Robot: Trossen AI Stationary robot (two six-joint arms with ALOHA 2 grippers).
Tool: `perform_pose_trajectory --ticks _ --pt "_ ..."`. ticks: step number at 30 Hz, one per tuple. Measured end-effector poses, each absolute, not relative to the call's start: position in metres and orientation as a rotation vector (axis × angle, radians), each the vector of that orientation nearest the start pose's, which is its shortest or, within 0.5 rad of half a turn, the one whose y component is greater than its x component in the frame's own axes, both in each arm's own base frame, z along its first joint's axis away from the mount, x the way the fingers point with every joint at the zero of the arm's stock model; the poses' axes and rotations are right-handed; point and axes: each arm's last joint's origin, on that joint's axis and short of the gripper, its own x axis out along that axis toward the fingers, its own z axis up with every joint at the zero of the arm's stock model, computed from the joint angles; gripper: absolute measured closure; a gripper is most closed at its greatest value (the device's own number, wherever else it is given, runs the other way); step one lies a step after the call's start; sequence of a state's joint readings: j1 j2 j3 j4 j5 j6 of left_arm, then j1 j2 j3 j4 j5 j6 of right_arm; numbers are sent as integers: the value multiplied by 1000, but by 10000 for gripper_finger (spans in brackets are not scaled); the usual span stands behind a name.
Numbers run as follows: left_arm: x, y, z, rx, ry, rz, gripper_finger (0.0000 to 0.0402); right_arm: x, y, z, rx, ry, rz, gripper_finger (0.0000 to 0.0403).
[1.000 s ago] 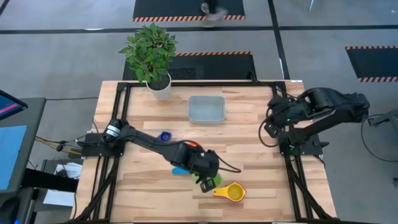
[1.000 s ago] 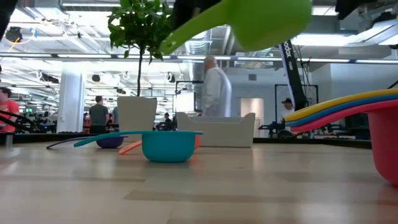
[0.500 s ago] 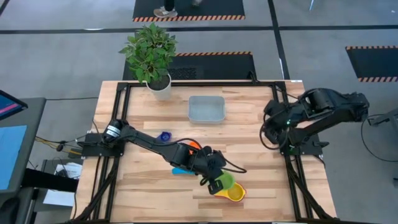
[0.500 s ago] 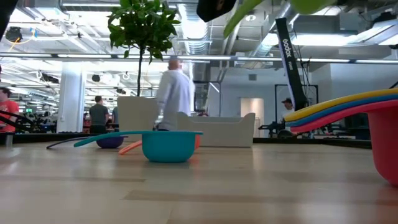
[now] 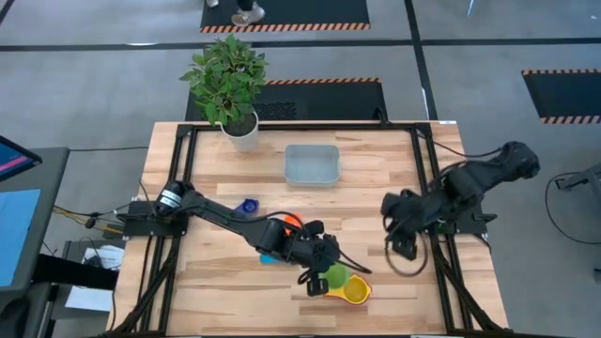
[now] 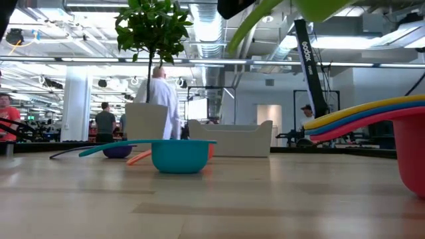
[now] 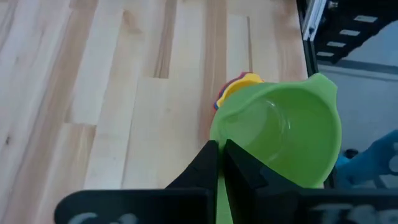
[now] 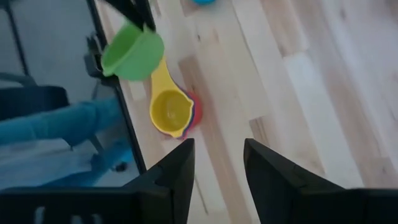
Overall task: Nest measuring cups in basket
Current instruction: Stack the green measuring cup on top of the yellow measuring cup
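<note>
While the high view looks straight down, the left gripper point(image 5: 315, 279) sits near the table's front edge, pinching the green measuring cup point(image 5: 336, 276) by its handle, the bowl right beside the yellow cup point(image 5: 356, 291) that tops a small stack. Behind the arm lie the orange cup point(image 5: 292, 219) and the dark blue cup point(image 5: 248, 205) farther back, and on its front side the light blue cup, partly under the arm. The basket point(image 5: 312, 165) stands well apart at the back of the wooden table point(image 5: 376, 225), near the potted plant point(image 5: 228, 83). The right gripper point(image 5: 398, 246) hangs over the table's right side.

Down at table height, the green cup point(image 6: 319, 8) floats at the top, clear of the surface. The light blue cup point(image 6: 178, 155) rests on the wood, the basket point(image 6: 232, 139) behind it, and the stack's red cup point(image 6: 412, 156) sits at the right edge with blue and yellow handles above it. People stand in the room beyond.

From the left wrist, the fingers point(image 7: 205, 168) are pressed on the green handle, the bowl point(image 7: 280, 140) upright over the wood, the stack point(image 7: 239, 84) just past it.

From the right wrist, the right fingers point(image 8: 177, 171) are spread with nothing between them; the green cup point(image 8: 132, 51) hangs next to the yellow cup point(image 8: 169, 112).
</note>
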State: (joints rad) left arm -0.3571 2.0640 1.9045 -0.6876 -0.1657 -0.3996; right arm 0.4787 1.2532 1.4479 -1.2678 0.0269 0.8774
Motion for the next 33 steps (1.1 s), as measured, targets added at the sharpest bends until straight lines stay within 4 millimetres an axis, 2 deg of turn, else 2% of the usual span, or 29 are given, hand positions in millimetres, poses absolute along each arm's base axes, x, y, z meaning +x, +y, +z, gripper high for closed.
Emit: perform_pose_trajectory --ticks 8,17,24,29,33 --pt "426 -152 259 -234 968 70 401 215 129 343 446 1277 -127 235" --pt "453 -142 202 -272 1042 89 401 208 143 332 479 1406 -194 250" --pt "467 -120 218 -245 964 130 401 201 151 333 508 1413 -212 251" --pt "473 -100 218 -246 962 125 401 198 155 333 529 1415 -224 244" --pt "474 -95 218 -227 965 103 401 198 155 333 541 1415 -234 241"
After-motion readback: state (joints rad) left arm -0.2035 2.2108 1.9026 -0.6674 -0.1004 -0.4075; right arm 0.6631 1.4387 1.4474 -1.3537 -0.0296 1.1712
